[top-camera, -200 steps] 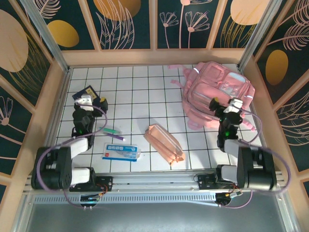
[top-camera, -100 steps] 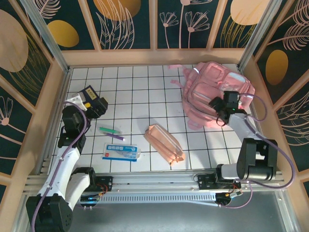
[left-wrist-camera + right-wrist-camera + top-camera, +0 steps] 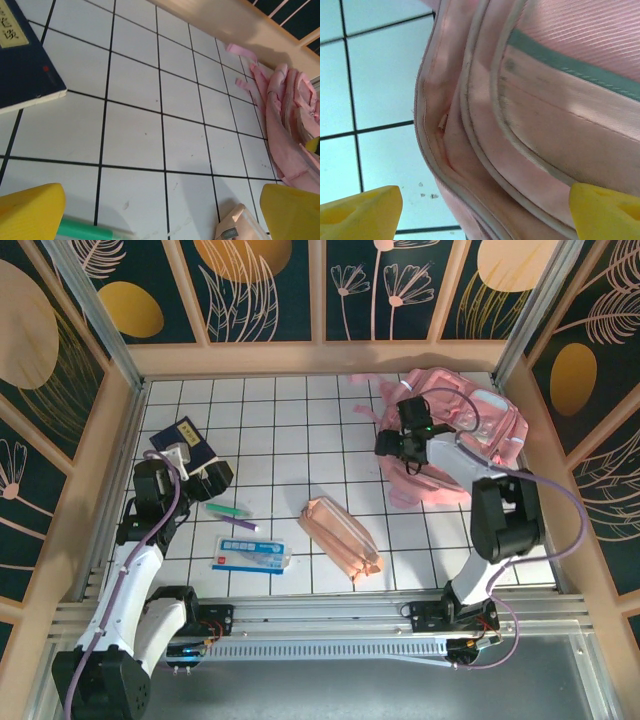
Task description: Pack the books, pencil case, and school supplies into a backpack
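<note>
Pink glossy fabric of the backpack (image 3: pixel 555 130) lies between your right gripper's (image 3: pixel 480 212) spread fingers. It looks soft and slippery and will likely bunch, so pinch the piped seam (image 3: pixel 463 107), not the panel. Your left gripper (image 3: pixel 160 212), also spread, has the thin, stiff booklet (image 3: pixel 25 60) ahead-left and the green pen (image 3: pixel 85 231) beside its left finger.

**Robot test cell in a laboratory.** A white tabletop (image 3: pixel 290 430) ruled with a black grid is boxed in by pale wooden framing (image 3: pixel 300 358) and dark panels (image 3: pixel 270 310) printed with gold discs and line-drawn leaves. An aluminium rail (image 3: pixel 320 612) along the near edge carries a left arm (image 3: pixel 135 570) and a right arm (image 3: pixel 505 515), both trailing purple cables.
</note>
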### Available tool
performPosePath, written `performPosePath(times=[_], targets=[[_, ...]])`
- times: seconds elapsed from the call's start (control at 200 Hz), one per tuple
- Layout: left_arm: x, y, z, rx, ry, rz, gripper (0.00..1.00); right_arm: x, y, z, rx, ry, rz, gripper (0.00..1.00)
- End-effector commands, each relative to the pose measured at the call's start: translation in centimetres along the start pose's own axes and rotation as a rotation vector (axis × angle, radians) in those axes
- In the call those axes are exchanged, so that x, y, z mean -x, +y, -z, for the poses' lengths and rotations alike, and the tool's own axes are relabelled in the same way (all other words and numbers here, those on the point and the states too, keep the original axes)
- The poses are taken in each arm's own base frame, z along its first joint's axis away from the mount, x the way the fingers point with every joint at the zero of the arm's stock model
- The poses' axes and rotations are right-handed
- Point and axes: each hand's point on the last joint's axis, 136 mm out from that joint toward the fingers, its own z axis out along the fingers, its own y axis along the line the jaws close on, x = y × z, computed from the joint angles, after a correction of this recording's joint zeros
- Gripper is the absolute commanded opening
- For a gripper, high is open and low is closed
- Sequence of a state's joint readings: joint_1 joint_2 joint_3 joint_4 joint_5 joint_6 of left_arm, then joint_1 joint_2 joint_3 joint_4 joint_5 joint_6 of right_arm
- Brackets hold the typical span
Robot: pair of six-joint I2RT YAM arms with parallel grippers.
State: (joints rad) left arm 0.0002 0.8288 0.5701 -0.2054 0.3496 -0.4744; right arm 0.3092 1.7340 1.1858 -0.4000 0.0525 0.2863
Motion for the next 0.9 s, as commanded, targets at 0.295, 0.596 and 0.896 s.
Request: performPosePath(times=[0.295, 0.596, 0.896], targets=[[-2.3, 1.5, 0.2, 0.037, 0.029, 0.025, 0.99, 1.5, 5.3, -3.2, 0.024, 0.007, 0.447, 0.00], [-3.6, -0.3, -0.2, -0.109, 0.043, 0.159, 0.99, -2.3, 19.9, 2.8, 0.349, -0.201, 1.112, 0.00], [-5.3, -1.3, -0.8, -0.245, 0.071, 0.308, 0.99, -5.3, 28.1, 3.5, 0.358, -0.325, 1.286, 0.01]])
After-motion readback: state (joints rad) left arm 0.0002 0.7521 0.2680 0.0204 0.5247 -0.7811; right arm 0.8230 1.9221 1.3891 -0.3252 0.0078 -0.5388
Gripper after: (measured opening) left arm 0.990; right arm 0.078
